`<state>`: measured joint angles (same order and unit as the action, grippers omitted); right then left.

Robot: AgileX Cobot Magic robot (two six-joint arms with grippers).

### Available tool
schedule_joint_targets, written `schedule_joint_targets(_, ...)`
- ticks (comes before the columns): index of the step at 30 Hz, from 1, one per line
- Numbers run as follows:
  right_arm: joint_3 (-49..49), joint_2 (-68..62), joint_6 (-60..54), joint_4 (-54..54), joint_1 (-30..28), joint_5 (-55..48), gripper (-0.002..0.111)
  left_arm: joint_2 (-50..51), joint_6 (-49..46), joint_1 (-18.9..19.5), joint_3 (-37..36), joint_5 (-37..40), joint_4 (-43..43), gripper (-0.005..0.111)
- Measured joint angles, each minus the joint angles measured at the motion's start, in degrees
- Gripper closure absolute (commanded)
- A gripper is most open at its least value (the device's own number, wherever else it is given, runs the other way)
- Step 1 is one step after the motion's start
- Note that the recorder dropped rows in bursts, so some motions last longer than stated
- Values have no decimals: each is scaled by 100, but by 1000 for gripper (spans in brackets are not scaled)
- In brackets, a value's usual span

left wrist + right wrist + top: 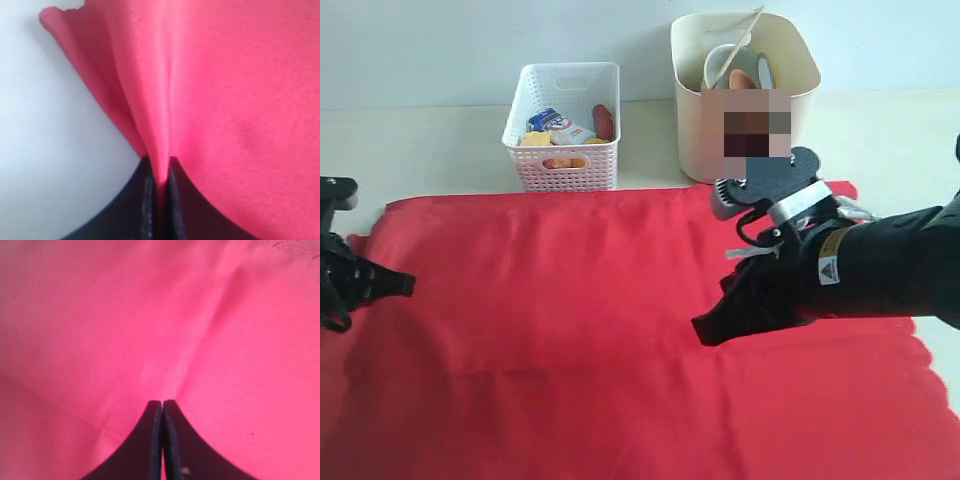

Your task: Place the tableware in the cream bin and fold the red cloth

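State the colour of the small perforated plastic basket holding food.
White perforated basket, clearest in exterior view.

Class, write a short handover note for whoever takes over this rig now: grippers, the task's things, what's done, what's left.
Left gripper: shut on the red cloth at its left edge.
Right gripper: fingers shut, tips above the cloth; holding nothing.
Tableware: in the cream bin; none seen on the cloth.
Done: tableware binned.
To do: fold the cloth, now spread flat.
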<state>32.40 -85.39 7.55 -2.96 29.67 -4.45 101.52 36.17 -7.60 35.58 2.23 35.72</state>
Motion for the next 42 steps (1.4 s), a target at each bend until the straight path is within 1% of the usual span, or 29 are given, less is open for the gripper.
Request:
schedule_joint_targets(2,28,0,-95,0,202,0,108,-54,0,219,27,279,0,107)
schedule_joint_targets(4,30,0,-207,-14,408,0,108,-109,-11,331,27,336,0,107)
schedule_joint_targets(8,30,-8,-481,-14,643,0,108,-132,-11,356,27,115,0,107)
schedule_joint_targets(15,47,-517,-809,-14,693,133,108,-340,-11,342,-50,-6,0,107)
schedule_joint_targets(19,254,-936,-862,-14,693,-10,108,-715,-11,137,-136,5,0,107)
schedule_joint_targets(20,384,-1124,-887,-14,693,-164,108,-954,-11,-53,-177,5,11,107)
schedule_joint_targets(21,437,-1192,-887,-14,693,-246,108,-1048,-11,-136,-190,5,23,107)
schedule_joint_targets(24,593,-1514,-1033,-14,693,-630,108,-1540,-31,-617,-190,191,106,107)
schedule_joint_targets(26,682,-1576,-1420,129,738,-867,108,-1720,-31,-797,-199,333,128,107)
schedule_joint_targets(28,748,-1588,-1983,464,945,-1012,108,-1781,-31,-860,-199,386,128,107)
schedule_joint_targets(31,844,-1611,-2374,697,1220,-1008,108,-1792,-31,-869,-199,474,128,107)
schedule_joint_targets(36,856,-1611,-2454,749,1244,-983,108,-1792,-19,-869,-199,521,67,107)
schedule_joint_targets(42,916,-1758,-2613,749,1244,-972,108,-1792,-19,-869,-199,536,-651,107)
